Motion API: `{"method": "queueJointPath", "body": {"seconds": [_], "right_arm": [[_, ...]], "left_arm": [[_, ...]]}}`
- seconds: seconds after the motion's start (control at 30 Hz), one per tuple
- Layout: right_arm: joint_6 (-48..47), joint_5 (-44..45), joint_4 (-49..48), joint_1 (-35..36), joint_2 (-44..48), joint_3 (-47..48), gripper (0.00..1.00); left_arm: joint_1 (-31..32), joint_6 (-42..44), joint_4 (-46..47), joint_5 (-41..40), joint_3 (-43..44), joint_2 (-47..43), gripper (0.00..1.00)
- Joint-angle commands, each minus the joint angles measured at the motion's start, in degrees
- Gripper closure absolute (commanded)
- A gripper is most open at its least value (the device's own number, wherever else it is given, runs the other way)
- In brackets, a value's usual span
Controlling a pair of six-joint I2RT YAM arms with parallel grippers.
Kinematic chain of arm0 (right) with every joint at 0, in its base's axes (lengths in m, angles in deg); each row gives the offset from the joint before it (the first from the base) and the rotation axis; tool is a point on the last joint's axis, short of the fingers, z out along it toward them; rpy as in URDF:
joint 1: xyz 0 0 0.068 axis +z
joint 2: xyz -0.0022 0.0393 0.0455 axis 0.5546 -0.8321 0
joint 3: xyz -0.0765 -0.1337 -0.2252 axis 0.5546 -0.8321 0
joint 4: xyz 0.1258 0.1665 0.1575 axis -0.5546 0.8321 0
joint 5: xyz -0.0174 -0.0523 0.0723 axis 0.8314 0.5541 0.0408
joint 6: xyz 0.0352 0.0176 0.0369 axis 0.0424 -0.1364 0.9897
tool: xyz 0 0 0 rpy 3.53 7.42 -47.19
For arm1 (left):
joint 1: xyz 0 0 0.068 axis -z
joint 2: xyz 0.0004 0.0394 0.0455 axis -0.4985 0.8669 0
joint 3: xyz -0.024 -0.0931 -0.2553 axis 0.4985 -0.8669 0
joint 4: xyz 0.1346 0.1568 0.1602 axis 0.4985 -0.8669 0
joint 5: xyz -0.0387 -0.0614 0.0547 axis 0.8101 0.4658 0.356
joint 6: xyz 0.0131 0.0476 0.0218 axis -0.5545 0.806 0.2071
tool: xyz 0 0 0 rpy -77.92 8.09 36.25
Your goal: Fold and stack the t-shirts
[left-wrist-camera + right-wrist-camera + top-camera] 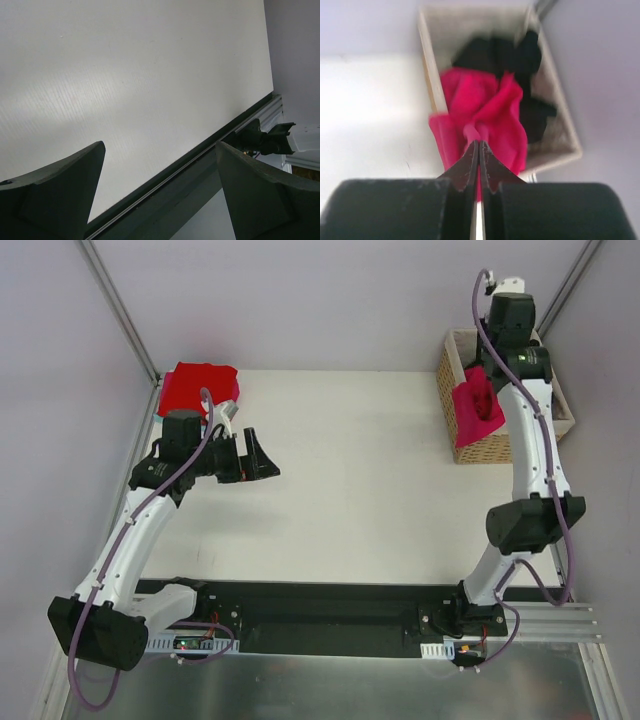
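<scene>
Magenta t-shirt (495, 112) in outstretched right pincer (479, 143)

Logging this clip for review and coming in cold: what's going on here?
The right claw is shut on a pinch of the magenta-pink t-shirt, which hangs over the table-side wall of the wicker basket at the far right. Black t-shirts lie inside the basket. The left claw hangs open over the table, holding nothing, near a red t-shirt lying in the far left corner. The red one is on top of a stack on the table.
</scene>
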Motion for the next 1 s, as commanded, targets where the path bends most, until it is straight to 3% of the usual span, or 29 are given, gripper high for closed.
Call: {"method": "queueJointPath", "body": {"seconds": [0.0, 0.13, 0.23, 0.37, 0.53, 0.7, 0.97], "right_arm": [[-6.6, -2.92, -22.41, 3.19, 12.39, 2.97, 0.99], [-4.35, -9.67, -46.0, 4.61, 18.9, -3.08, 0.99], [3.65, -19.6, -53.79, 4.78, 19.88, 1.34, 0.99], [15.16, -27.34, -59.95, 4.87, 15.93, 11.81, 0.99], [29.56, -27.53, -72.34, 4.87, 11.36, 21.05, 1.0], [38.64, -25.24, -81.93, 4.87, 11.61, 21.51, 1.0], [55.86, -31.3, -86.33, 6.44, 11.8, 19.4, 1.0]], "left_arm": [[-0.41, 1.15, 1.52, 1.8, 0.99, 0.24, 0.08], [-0.41, 0.8, 2.31, 1.97, 0.29, -0.2, 0.08], [-0.41, 0.35, 3.02, 2.32, -0.33, -0.63, 0.08], [-0.41, -0.08, 3.54, 2.94, -0.94, -1.6, 0.08], [-0.41, -0.52, 3.98, 3.82, -1.82, -2.65, 0.08], [-0.41, -1.14, 4.42, 4.87, -3.05, -3.71, 0.08], [-0.41, -1.49, 5.04, 7.24, -5.95, -4.68, 0.08]]}}
